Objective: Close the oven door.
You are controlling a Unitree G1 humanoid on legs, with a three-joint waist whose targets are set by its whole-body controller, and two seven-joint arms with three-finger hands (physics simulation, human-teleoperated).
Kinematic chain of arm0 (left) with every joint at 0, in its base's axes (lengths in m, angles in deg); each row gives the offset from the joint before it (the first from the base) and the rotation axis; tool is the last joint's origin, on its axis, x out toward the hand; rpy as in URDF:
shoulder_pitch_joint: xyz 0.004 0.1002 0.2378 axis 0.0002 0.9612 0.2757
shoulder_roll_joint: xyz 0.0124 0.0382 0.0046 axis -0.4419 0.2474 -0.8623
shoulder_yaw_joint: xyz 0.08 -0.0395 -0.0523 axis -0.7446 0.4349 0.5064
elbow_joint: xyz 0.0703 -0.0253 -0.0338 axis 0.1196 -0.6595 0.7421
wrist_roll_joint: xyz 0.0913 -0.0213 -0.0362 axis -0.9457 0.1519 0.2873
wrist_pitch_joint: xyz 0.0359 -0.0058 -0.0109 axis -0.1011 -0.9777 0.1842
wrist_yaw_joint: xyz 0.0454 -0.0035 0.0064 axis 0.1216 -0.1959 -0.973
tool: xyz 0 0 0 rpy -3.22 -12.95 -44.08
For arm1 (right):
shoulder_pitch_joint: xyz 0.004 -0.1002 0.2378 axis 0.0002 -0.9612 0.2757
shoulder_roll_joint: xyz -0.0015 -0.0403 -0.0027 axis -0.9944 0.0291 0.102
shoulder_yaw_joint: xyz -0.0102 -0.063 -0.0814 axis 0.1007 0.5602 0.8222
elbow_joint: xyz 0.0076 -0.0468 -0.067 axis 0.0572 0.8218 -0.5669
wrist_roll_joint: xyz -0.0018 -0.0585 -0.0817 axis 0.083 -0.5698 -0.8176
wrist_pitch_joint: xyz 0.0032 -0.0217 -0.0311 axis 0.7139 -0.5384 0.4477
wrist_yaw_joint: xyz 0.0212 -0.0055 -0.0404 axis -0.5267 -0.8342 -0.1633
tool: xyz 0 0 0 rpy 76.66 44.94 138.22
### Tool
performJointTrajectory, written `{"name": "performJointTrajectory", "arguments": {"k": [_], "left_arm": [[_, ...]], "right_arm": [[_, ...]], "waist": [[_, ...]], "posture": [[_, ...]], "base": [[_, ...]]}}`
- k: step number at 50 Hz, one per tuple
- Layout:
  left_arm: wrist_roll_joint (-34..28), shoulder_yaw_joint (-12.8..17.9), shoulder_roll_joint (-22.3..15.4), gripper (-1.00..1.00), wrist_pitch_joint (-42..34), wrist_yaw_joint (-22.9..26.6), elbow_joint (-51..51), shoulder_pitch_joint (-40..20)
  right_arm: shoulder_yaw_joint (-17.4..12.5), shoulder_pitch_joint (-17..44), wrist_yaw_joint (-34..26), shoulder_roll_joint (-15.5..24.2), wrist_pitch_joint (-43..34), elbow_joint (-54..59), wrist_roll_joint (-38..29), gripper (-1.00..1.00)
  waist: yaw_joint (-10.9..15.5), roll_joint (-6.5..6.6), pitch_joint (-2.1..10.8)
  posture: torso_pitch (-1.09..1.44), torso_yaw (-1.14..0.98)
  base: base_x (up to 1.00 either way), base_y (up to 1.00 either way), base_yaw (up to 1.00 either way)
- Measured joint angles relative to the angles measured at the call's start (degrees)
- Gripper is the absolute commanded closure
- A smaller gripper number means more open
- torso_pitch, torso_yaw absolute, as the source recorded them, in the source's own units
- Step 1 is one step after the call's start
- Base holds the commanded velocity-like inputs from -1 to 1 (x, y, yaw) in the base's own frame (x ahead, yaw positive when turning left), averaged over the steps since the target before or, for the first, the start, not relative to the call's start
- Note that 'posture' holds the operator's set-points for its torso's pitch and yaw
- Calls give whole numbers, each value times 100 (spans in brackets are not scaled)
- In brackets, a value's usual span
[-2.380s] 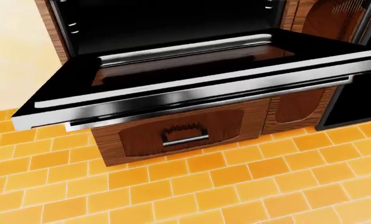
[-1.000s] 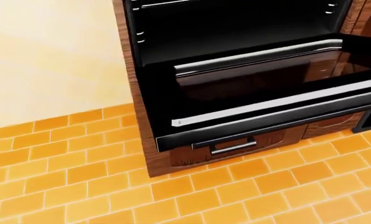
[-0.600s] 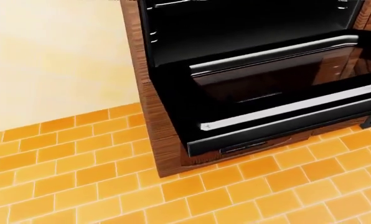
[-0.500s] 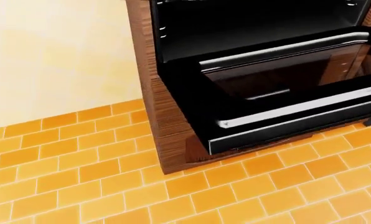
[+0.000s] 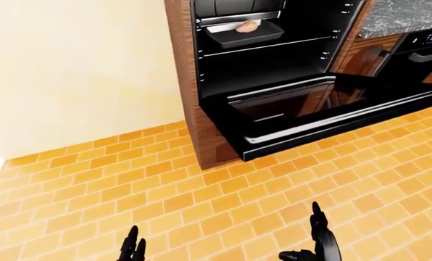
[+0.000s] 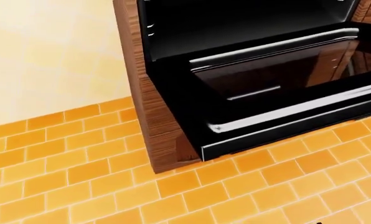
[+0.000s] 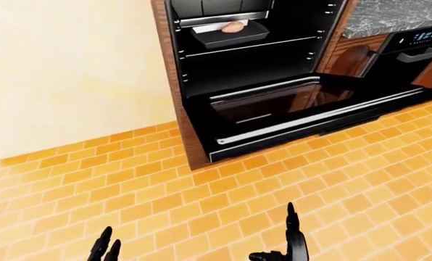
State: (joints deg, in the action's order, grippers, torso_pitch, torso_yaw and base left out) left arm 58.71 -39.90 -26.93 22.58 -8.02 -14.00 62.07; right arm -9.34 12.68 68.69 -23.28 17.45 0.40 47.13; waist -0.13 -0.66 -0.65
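The oven door [image 7: 295,111] hangs fully open, lying flat and level low above the floor, in the upper right part of both eye views. It is a broad glossy black slab with a darker glass panel in the middle that mirrors the wood grain nearby. A slim bright metal handle bar [image 7: 317,117] runs along its outer edge; the door's long axis follows that bar, slanting from lower left to upper right in the views, and its inner face points up.

Behind it the oven [image 5: 274,49] is a dark, boxy cavity with thin wire racks and small bright clips down its side walls. On an upper rack sits a shallow dark tray [image 5: 245,33] holding a pale, rounded piece of food [image 5: 249,25].

The oven is set in a tall cabinet [image 6: 145,107] of striped brown wood. To its left stands a plain cream wall [image 5: 78,70]. The floor [image 7: 201,201] is orange brick-shaped tile with pale grout lines. At the top right of the right-eye view a speckled grey stone counter [image 7: 390,16] lies over a second black appliance [image 7: 412,51].

Both hands show only at the bottom edge — well apart from the door. The left hand [image 7: 104,247] shows two dark fingertips; open or closed cannot be told. The right hand [image 5: 316,244] has its fingers spread, one pointing straight up, holding nothing.
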Motion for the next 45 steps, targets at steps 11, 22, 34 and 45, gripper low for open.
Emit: {"name": "performJointTrajectory", "arguments": {"k": [11,22,34,45], "left_arm": [[-31,-48,57,-100,-13,10,-7,3],[83,54,-81,-100,38,-48,-12,61],[-2,-47,66,-100,-31,-14,-63,49],[28,-31,11,-100,35,-13,15,12]], "right_arm": [[22,-36,-130,50,-166,44,153,-100],[114,7,-509,-115,-202,20,204,-100],[-10,-21,-630,-45,-253,13,349,-100],[-104,-10,-1492,-116,-397,6,1022,-100]], "waist": [[-155,91,-173],[17,318,-229],[97,-281,-308],[-10,-43,-129]], "posture": [[0,0],[0,0],[0,0],[0,0]], "base": [[-9,0,-94],[-4,0,-74],[0,0,0],[0,0,0]]}}
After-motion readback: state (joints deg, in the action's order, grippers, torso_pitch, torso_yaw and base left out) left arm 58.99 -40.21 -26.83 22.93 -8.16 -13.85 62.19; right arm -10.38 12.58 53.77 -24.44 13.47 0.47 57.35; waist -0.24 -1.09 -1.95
